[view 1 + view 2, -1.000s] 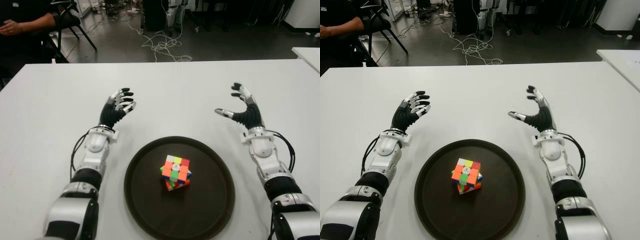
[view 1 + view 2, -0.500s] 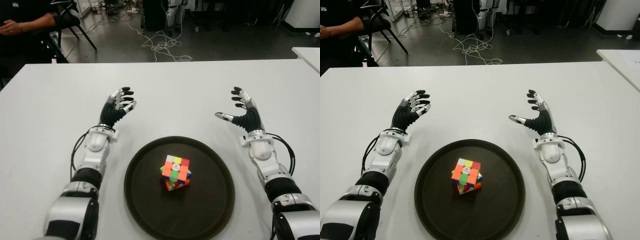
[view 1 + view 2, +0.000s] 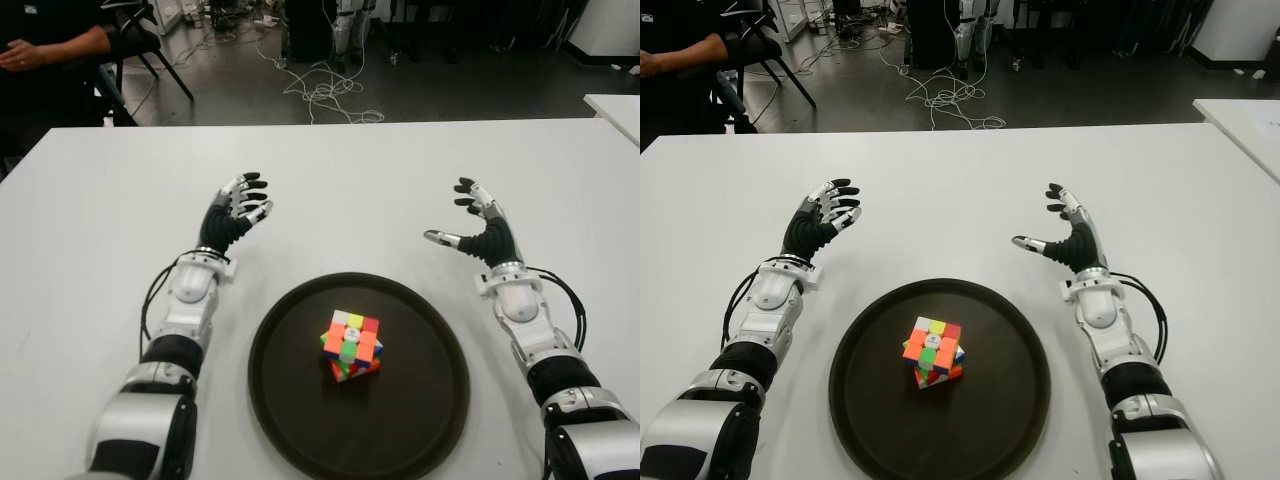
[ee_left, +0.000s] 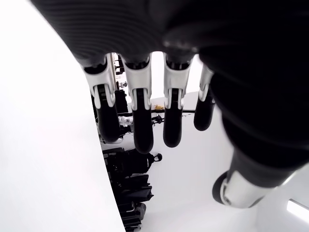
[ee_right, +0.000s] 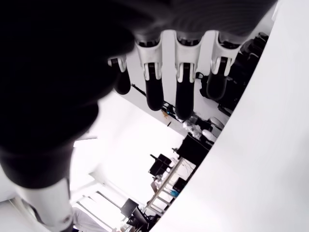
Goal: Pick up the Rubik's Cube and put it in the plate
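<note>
Bright-coloured and slightly twisted, the Rubik's Cube already sits near the middle of the dark round plate, touching neither hand. Taking the plate as the landmark, the right hand is beyond its far right rim, and over the last second it has drawn back and inward toward that rim, sinking a little from where it was raised farther out. Its fingers hang spread and loose with nothing between them, the thumb pointing in toward the plate. The left hand shows beyond the plate's far left rim and has not shifted; its fingers are likewise relaxed, apart and empty (both wrist views show only the cluttered room and bare surfaces past the fingertips). With the cube lying in the plate and both hands free of it, the placing looks finished, and the right arm's small retreat reads as settling back toward a resting pose.
</note>
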You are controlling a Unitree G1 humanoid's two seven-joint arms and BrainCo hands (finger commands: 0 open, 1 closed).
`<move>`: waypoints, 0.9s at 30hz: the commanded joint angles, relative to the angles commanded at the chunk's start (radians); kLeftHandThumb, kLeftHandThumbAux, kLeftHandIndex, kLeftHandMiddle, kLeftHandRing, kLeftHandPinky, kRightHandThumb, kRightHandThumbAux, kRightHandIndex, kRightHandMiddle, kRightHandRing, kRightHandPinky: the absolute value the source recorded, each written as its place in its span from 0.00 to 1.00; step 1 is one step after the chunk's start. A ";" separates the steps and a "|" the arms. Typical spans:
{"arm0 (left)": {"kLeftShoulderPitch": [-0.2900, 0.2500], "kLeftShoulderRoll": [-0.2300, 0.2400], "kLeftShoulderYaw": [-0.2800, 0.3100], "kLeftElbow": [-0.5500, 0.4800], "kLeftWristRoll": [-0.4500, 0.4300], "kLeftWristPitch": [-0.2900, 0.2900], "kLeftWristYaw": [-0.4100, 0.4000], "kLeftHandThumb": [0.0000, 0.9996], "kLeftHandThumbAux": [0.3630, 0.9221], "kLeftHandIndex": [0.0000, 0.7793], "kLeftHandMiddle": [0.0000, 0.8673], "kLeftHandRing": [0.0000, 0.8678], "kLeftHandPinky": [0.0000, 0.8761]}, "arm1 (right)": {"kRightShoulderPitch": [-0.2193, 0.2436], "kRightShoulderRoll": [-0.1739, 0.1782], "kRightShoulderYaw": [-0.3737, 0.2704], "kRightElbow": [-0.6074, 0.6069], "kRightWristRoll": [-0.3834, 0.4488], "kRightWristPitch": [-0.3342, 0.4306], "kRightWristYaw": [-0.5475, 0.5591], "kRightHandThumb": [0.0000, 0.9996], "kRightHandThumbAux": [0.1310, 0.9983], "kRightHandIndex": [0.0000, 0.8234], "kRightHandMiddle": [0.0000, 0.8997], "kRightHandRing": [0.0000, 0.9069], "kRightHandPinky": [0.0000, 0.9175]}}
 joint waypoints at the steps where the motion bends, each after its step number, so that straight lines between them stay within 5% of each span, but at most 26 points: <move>1: 0.000 -0.001 0.001 0.002 -0.001 -0.001 0.000 0.03 0.63 0.27 0.30 0.29 0.30 | -0.001 0.001 -0.001 0.002 0.001 -0.006 -0.003 0.00 0.72 0.17 0.23 0.25 0.27; 11: -0.008 -0.001 0.004 0.028 -0.001 -0.007 0.003 0.09 0.62 0.26 0.29 0.30 0.33 | -0.028 0.024 -0.046 0.059 0.101 -0.038 0.077 0.00 0.70 0.20 0.27 0.30 0.36; 16: -0.012 0.006 -0.002 0.038 0.008 -0.013 0.005 0.06 0.58 0.26 0.29 0.29 0.31 | -0.046 0.065 -0.131 0.063 0.270 0.049 0.230 0.02 0.74 0.18 0.27 0.31 0.39; 27: -0.010 0.008 -0.007 0.041 0.015 -0.028 0.016 0.03 0.60 0.28 0.30 0.30 0.30 | -0.053 0.091 -0.182 0.019 0.352 0.163 0.288 0.07 0.81 0.17 0.28 0.33 0.42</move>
